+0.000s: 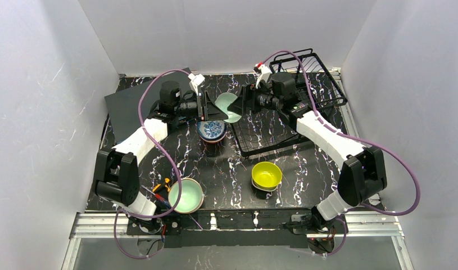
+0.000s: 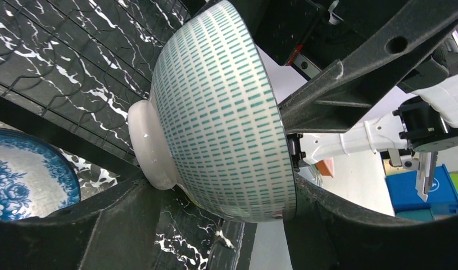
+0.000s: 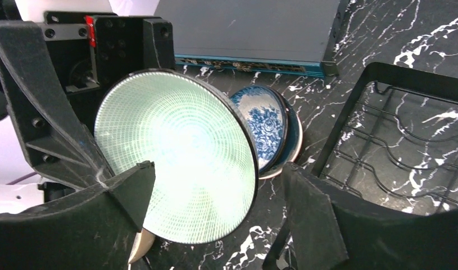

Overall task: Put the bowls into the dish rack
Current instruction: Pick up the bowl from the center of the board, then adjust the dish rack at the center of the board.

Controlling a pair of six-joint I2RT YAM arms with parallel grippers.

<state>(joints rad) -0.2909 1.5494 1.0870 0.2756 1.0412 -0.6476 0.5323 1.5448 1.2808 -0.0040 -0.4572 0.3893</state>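
A mint-green bowl (image 1: 229,107) (image 2: 221,107) (image 3: 176,157) hangs on edge above the table, just left of the dish rack (image 1: 322,84) (image 3: 395,152). My left gripper (image 1: 212,107) (image 2: 221,185) is shut on it, one finger against its foot and the other against its rim. My right gripper (image 1: 243,104) (image 3: 215,174) faces the bowl's inside and stands open, with one finger lying across the rim and the other apart from it. Below sits a blue-and-white patterned bowl (image 1: 211,130) (image 2: 30,174) (image 3: 266,126), stacked on other bowls.
A yellow bowl (image 1: 266,175) rests on another bowl in front of the rack. A second mint-green bowl (image 1: 185,195) sits near the left arm's base. A dark grey flat box (image 1: 131,104) (image 3: 254,28) lies at the back left.
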